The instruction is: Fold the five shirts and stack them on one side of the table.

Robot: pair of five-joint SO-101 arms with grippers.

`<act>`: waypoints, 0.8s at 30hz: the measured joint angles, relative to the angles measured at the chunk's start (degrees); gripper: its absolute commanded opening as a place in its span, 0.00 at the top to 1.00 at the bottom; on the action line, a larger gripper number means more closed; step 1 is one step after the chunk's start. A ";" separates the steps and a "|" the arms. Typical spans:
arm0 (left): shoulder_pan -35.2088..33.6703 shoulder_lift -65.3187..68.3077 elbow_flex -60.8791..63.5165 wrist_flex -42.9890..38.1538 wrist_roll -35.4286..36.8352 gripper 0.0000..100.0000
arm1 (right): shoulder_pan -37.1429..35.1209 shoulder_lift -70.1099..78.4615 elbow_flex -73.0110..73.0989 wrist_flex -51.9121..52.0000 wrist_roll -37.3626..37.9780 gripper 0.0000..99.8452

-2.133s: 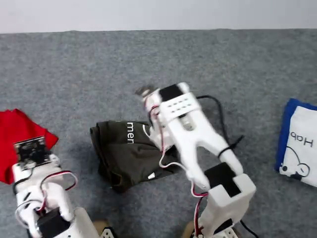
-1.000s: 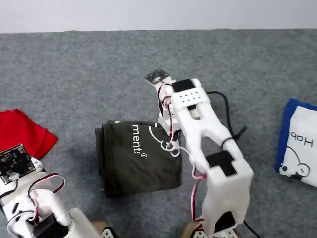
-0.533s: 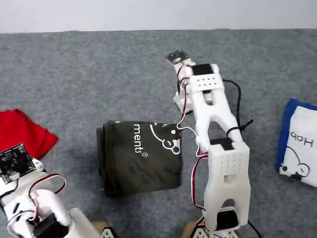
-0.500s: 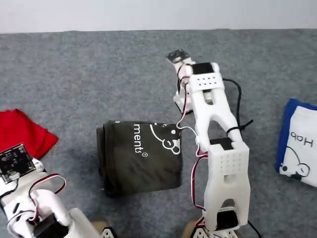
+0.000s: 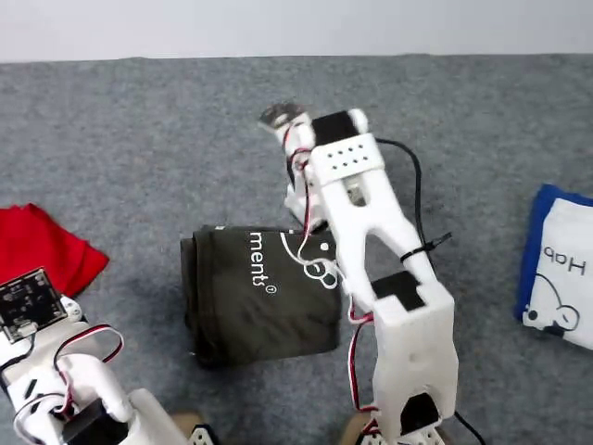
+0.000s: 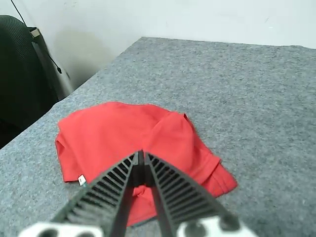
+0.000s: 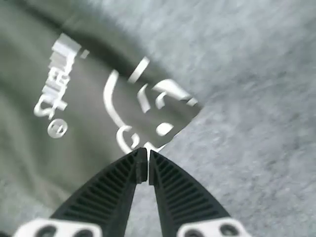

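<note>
Dark olive shirt [image 5: 259, 292] sits folded in the middle of the counter [image 5: 139, 120], print side up, and my right hand [image 7: 143, 157] hangs just over its printed corner, fingers pressed together with nothing between them. My left hand [image 6: 143, 159] is pinched together and empty too, poised above the red shirt [image 6: 133, 143], which lies rumpled near the counter's left edge. The blue-and-white shirt [image 5: 561, 269] is well apart, at the far right.

Here's my worry: if I come down on that olive corner with the fingers together, I'd say I'll push the top layer instead of gripping it, and the fold slides open. My arm's loose wires [image 5: 310, 264] dangle across the shirt as well; they could snag an edge when I lift. And three shirts are spread across the counter, so every carry to a stack is a chance for a fold to spill. The red one looks loosest; grabbing a single layer would drag it apart.

The counter is covered in grey felt-like carpet, which I reckon will grip cloth, so dragging bunches it. Behind is a plain white wall [image 5: 296, 28], and a dark chair [image 6: 19, 74] stands off the left side.
</note>
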 measured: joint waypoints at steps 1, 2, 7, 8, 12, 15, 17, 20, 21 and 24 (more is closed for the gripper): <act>0.00 0.00 0.00 0.00 0.00 0.99 | -0.70 -0.35 1.93 0.00 0.00 0.99; 0.00 0.00 0.00 0.00 0.00 0.99 | -1.23 -0.35 3.60 -0.26 0.00 0.99; 0.00 0.00 0.00 0.00 0.00 0.99 | -0.18 2.99 7.65 -6.59 0.00 0.99; 0.00 0.00 0.00 0.00 0.00 0.99 | 0.70 4.31 7.82 -8.70 0.00 0.99; 0.00 0.00 0.00 0.00 0.00 0.99 | 5.27 9.85 7.82 -15.74 0.88 0.99; 0.00 0.00 0.00 0.00 0.00 0.99 | 6.77 12.92 4.92 -16.35 1.85 0.99; 0.00 0.00 0.00 0.00 0.00 0.99 | 7.47 14.86 1.32 -16.35 2.02 0.99; 0.00 0.00 0.09 0.00 0.00 0.99 | 8.53 16.62 -3.78 -16.35 2.20 0.99; 0.00 0.00 0.09 0.00 0.00 0.99 | 8.70 16.79 -5.27 -15.74 2.20 0.99; 0.00 0.00 0.09 0.00 0.00 0.99 | 8.53 16.97 -10.02 -11.34 2.20 0.99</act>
